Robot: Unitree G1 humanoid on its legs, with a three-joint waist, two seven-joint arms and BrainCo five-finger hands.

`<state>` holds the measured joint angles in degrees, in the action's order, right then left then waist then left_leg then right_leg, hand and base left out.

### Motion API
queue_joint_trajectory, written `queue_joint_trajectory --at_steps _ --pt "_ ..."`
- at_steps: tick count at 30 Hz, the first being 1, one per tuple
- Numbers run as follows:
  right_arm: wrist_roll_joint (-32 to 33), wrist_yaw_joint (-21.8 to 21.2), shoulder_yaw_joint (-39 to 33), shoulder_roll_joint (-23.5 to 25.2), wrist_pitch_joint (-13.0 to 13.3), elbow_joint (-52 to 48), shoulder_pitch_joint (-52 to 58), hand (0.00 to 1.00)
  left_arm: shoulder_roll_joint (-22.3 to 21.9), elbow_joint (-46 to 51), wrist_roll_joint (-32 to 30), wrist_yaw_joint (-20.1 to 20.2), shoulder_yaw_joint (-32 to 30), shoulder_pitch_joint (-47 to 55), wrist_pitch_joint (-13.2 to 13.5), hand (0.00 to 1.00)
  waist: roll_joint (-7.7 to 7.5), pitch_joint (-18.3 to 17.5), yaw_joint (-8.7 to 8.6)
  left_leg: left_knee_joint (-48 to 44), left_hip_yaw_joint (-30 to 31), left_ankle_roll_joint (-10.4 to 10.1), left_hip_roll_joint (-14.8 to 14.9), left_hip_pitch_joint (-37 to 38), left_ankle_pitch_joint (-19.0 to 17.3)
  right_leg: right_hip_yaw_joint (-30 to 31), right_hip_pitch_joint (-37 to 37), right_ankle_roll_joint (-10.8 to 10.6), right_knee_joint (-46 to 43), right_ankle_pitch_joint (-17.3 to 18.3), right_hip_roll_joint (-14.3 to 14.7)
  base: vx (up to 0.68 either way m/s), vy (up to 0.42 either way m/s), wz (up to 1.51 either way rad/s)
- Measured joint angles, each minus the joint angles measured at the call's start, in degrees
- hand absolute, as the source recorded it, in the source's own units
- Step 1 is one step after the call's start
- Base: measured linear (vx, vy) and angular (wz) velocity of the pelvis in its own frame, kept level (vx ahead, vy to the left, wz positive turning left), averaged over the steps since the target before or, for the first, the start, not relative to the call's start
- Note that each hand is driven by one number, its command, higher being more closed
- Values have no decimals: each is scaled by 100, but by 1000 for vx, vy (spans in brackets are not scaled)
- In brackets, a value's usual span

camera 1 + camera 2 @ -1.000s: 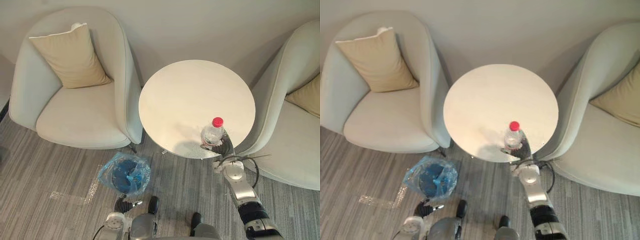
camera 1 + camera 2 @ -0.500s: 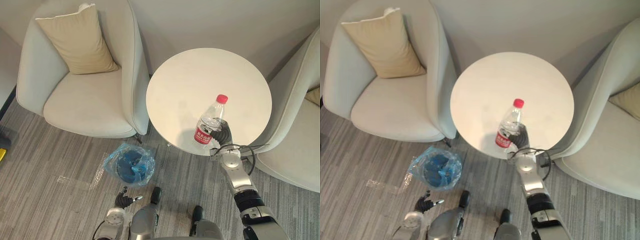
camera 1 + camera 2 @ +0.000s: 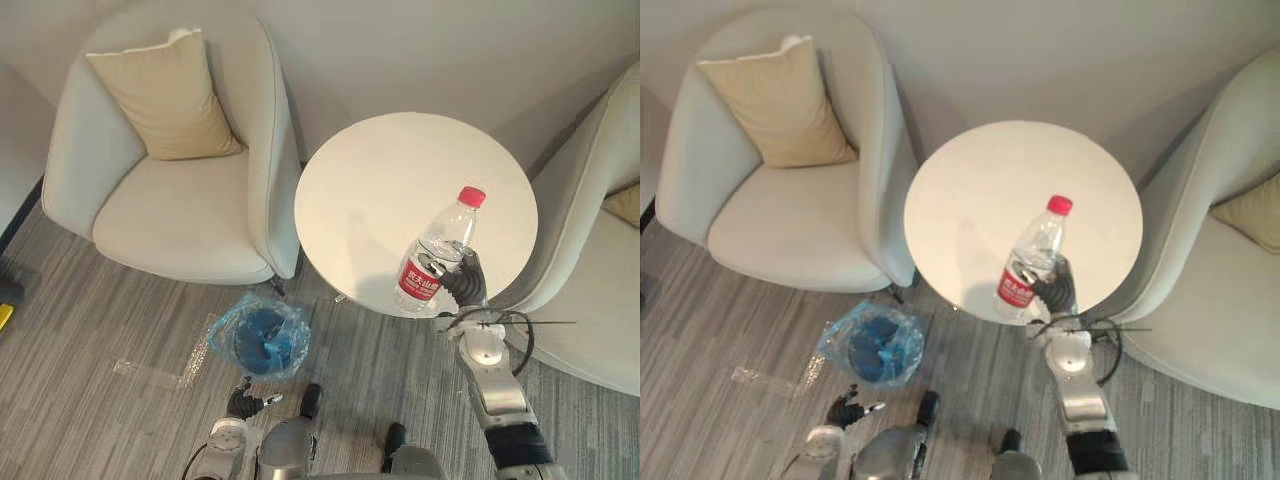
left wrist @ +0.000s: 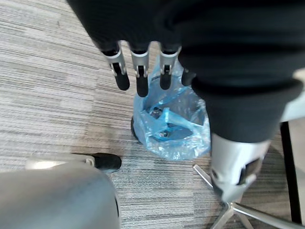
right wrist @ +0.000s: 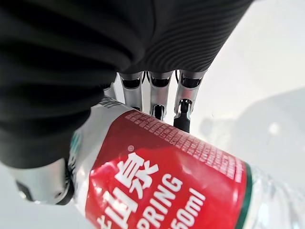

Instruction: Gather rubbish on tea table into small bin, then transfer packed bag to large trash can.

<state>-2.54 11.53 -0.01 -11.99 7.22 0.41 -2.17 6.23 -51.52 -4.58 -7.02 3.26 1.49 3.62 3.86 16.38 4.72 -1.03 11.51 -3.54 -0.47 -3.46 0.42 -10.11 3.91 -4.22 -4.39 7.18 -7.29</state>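
Right hand (image 3: pixel 464 285) clamps the red-capped water bottle (image 3: pixel 437 262), tilted at the table's (image 3: pixel 390 180) 5 o'clock edge, apparently bound for the blue-lined small bin (image 3: pixel 228 340) at 8 o'clock; left hand (image 4: pixel 138 71) straight-fingered nearby.

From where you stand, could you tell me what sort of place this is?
Probably a lounge or waiting area: pale armchairs with tan cushions flank a round white tea table on striped flooring.
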Motion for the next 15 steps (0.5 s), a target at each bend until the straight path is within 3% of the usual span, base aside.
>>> queue_joint_trajectory --at_steps 4,11,15 --pt "-172 -107 65 315 18 -228 584 100 33 -226 -111 1 6 16 -63 0 -68 -279 -121 20 -150 -1 23 58 0 178 4 -42 71 -24 8 -41 8 -18" --pt "-658 -150 276 348 54 -455 1173 100 151 -421 -244 -8 188 25 -148 0 -229 -607 -193 69 -370 -1 59 233 -1 418 9 -93 84 -64 15 -44 14 -18" --pt "-909 -143 321 342 66 -457 1205 100 172 -469 -263 -21 299 33 -156 0 -241 -740 -213 70 -449 1 69 270 0 475 8 -107 101 -102 16 -31 10 -12"
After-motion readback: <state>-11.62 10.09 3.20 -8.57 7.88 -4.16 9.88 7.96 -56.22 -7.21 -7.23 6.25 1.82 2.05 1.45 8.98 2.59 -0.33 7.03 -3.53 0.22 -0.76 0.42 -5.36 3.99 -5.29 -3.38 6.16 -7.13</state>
